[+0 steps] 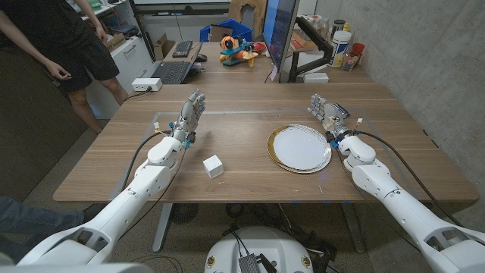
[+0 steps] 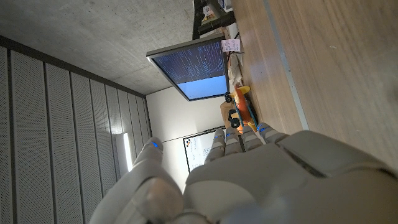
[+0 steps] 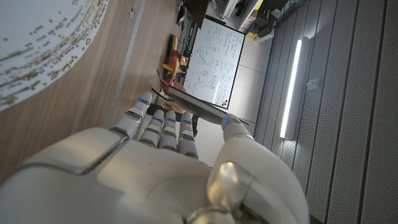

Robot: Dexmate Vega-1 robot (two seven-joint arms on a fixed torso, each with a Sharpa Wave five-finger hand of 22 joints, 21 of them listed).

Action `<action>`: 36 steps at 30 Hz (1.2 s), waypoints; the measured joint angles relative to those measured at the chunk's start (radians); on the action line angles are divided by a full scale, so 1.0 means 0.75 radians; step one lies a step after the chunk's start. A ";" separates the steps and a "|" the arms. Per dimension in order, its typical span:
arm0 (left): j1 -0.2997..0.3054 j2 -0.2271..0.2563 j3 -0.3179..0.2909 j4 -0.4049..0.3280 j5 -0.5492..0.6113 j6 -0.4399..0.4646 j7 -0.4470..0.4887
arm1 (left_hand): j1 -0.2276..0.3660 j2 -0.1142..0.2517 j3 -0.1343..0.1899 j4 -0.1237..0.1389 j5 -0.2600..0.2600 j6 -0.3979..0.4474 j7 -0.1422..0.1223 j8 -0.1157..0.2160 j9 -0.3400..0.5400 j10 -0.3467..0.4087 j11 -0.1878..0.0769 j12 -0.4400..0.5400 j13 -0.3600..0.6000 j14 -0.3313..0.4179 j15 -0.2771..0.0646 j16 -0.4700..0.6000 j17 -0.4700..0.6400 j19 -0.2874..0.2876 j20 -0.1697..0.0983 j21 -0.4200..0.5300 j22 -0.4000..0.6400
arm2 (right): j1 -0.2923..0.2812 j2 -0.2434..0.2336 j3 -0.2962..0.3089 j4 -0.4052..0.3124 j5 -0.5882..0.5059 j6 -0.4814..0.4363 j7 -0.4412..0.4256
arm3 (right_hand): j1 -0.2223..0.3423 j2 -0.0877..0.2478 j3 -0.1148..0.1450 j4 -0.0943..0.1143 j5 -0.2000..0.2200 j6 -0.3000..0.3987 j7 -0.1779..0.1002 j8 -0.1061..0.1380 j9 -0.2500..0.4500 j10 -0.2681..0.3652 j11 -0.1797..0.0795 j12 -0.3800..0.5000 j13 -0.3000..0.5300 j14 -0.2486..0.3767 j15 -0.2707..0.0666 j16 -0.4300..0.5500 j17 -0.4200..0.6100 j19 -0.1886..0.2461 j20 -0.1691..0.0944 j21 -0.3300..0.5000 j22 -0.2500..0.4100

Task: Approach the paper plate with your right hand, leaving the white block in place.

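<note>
Both hands' (image 1: 192, 110) (image 1: 327, 111) fingers spread, empty; whiteboard (image 3: 214, 62) writing unreadable; plate (image 1: 299, 148) beside right hand.

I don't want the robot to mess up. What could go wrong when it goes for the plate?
1. The right robot hand stands right beside the paper plate, near its far right rim. Coming in low, it might shove the light plate across the table.
2. A shoved plate might slide left toward the white block, which should stay put.
</note>
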 measured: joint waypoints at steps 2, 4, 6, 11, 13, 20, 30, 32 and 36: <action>0.009 -0.040 -0.065 -0.001 0.049 0.025 -0.032 | 0.000 0.000 0.000 0.000 0.000 0.000 0.000 0.000 0.000 0.000 0.000 0.000 0.000 0.000 0.000 0.000 0.000 -0.002 0.002 0.000 0.000 | -0.009 0.035 0.045 -0.001 -0.037 -0.017 0.031 | 0.000 0.000 0.000 0.000 0.000 0.000 0.000 0.000 0.000 0.000 0.000 0.000 0.000 0.000 0.000 0.000 0.000 0.000 0.000 0.000 0.000; 0.015 -0.076 -0.109 -0.003 0.087 0.043 -0.055 | 0.000 0.000 0.000 0.000 0.000 0.000 0.000 0.000 0.000 -0.001 0.001 0.000 0.000 0.000 0.000 0.000 0.000 -0.002 0.002 0.000 0.000 | -0.015 0.062 0.080 -0.001 -0.069 -0.030 0.052 | 0.000 0.000 0.000 0.000 0.000 0.000 0.000 0.000 0.000 0.000 0.000 0.000 0.000 0.000 0.000 0.000 0.000 0.000 0.000 0.000 0.000; 0.020 -0.103 -0.141 -0.006 0.136 0.063 -0.087 | 0.000 0.000 0.000 0.000 0.000 0.000 0.000 0.000 0.000 -0.004 0.004 0.000 0.000 0.000 0.000 0.000 0.000 -0.002 0.002 0.000 0.000 | -0.019 0.085 0.109 -0.001 -0.094 -0.039 0.068 | 0.009 0.009 0.000 0.000 0.000 0.003 -0.003 0.000 0.000 0.000 0.000 0.000 0.000 0.000 0.000 0.000 0.000 0.000 0.000 0.000 0.000; 0.034 -0.189 -0.243 -0.016 0.222 0.098 -0.141 | 0.000 0.000 0.000 0.000 0.000 0.000 0.000 0.000 0.000 -0.004 0.004 0.000 0.000 0.000 0.000 0.000 0.000 -0.002 0.002 0.000 0.000 | -0.029 0.154 0.192 -0.002 -0.171 -0.066 0.120 | 0.011 0.011 0.000 0.000 0.000 0.005 -0.005 0.000 0.000 0.000 0.000 0.000 0.000 0.000 0.000 0.000 0.000 0.000 0.000 0.000 0.000; 0.039 -0.226 -0.288 -0.022 0.267 0.115 -0.170 | 0.000 0.000 0.000 0.000 0.000 0.000 0.000 0.000 0.000 -0.004 0.004 0.000 0.000 0.000 0.000 0.000 0.000 -0.002 0.002 0.000 0.000 | -0.032 0.187 0.230 -0.002 -0.211 -0.080 0.147 | 0.010 0.011 0.000 0.000 0.000 0.005 -0.005 0.000 0.000 0.000 0.000 0.000 0.000 0.000 0.000 0.000 0.000 0.000 0.000 0.000 0.000; 0.048 -0.316 -0.393 -0.035 0.368 0.152 -0.237 | 0.000 0.000 0.000 0.000 0.000 0.000 0.000 0.005 0.000 -0.004 0.004 0.000 0.000 -0.008 0.007 0.000 0.000 -0.009 0.009 0.000 0.000 | -0.036 0.255 0.306 -0.002 -0.290 -0.104 0.199 | 0.010 0.011 0.000 0.000 0.000 0.005 -0.005 0.000 0.000 0.007 -0.007 0.000 0.000 0.000 0.000 0.000 -0.004 0.000 0.000 0.000 0.000; 0.052 -0.408 -0.499 -0.050 0.483 0.191 -0.315 | 0.000 0.000 0.000 0.000 0.000 0.000 0.000 0.005 0.000 -0.016 0.006 0.000 -0.004 -0.012 0.003 0.000 0.000 -0.016 0.001 0.000 0.000 | -0.039 0.333 0.393 -0.002 -0.380 -0.123 0.258 | 0.010 0.011 0.000 0.000 0.000 0.005 -0.005 0.000 0.000 0.007 -0.007 0.000 -0.004 0.000 0.000 0.000 -0.008 0.000 0.000 0.000 0.000; 0.052 -0.429 -0.523 -0.055 0.506 0.199 -0.329 | 0.000 0.000 0.000 0.000 0.000 0.000 0.000 0.005 0.000 -0.016 0.006 0.000 -0.004 -0.012 0.003 0.000 0.000 -0.016 0.001 0.000 0.000 | -0.040 0.343 0.405 -0.003 -0.395 -0.124 0.269 | 0.010 0.011 0.000 0.000 0.000 0.005 -0.005 0.000 0.000 0.007 -0.007 0.000 -0.004 0.000 0.000 0.000 -0.010 0.000 0.000 0.000 0.000; 0.053 -0.449 -0.546 -0.060 0.534 0.209 -0.349 | 0.000 0.000 0.000 0.000 0.000 0.000 0.000 0.005 0.000 -0.016 0.006 0.000 -0.004 -0.026 0.003 0.000 0.000 -0.021 0.007 0.000 0.000 | -0.044 0.365 0.429 -0.012 -0.423 -0.124 0.287 | 0.010 0.011 0.000 0.000 0.000 0.012 -0.012 0.000 0.000 0.007 -0.007 0.000 -0.004 0.000 0.000 0.000 -0.010 0.000 0.000 0.000 0.000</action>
